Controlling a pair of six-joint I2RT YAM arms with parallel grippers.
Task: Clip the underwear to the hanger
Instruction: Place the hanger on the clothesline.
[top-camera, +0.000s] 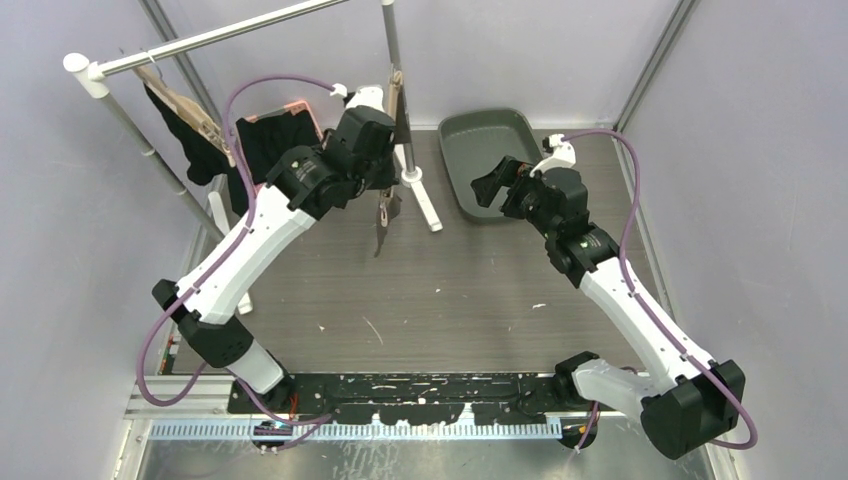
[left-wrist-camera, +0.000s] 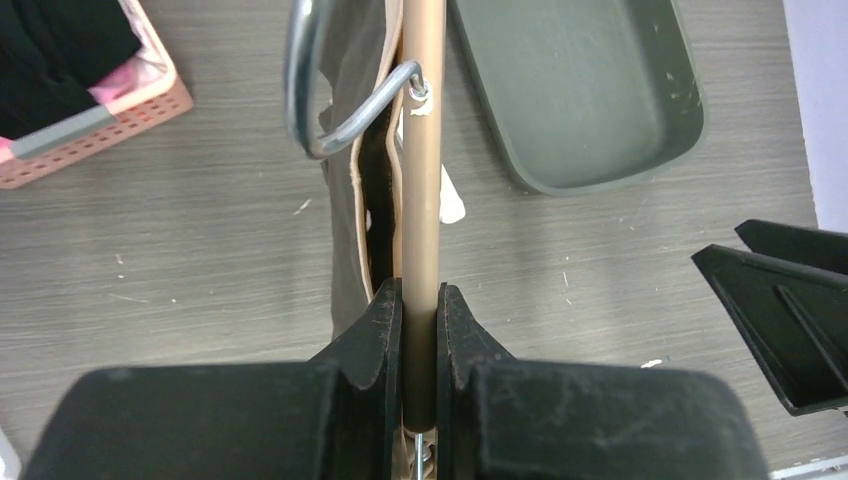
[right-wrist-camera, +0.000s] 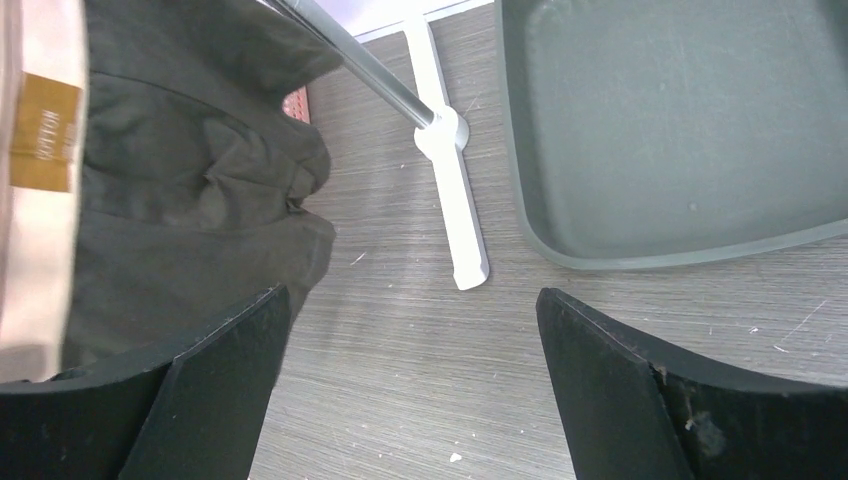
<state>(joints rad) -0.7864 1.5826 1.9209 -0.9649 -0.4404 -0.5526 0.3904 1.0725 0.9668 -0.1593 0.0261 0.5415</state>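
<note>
My left gripper (top-camera: 392, 150) (left-wrist-camera: 420, 300) is shut on the tan wooden bar of a hanger (left-wrist-camera: 421, 190) and holds it up above the table. The hanger's metal hook (left-wrist-camera: 318, 95) curves off to the left of the bar. Dark olive underwear (top-camera: 384, 215) (left-wrist-camera: 348, 210) hangs from the hanger against the bar. In the right wrist view the underwear (right-wrist-camera: 190, 190) fills the left side, with a tan label (right-wrist-camera: 45, 132) on its pale waistband. My right gripper (top-camera: 492, 185) (right-wrist-camera: 415, 330) is open and empty, just right of the underwear.
A grey tray (top-camera: 470, 130) (right-wrist-camera: 560, 250) lies at the back right. The clothes rack's pole (right-wrist-camera: 350, 50) and white foot (top-camera: 425, 205) (right-wrist-camera: 460, 230) stand between the arms. Another hanger with black garments (top-camera: 190, 125) hangs on the rack's rail. A pink basket (top-camera: 300, 105) (left-wrist-camera: 140, 110) holds dark clothes.
</note>
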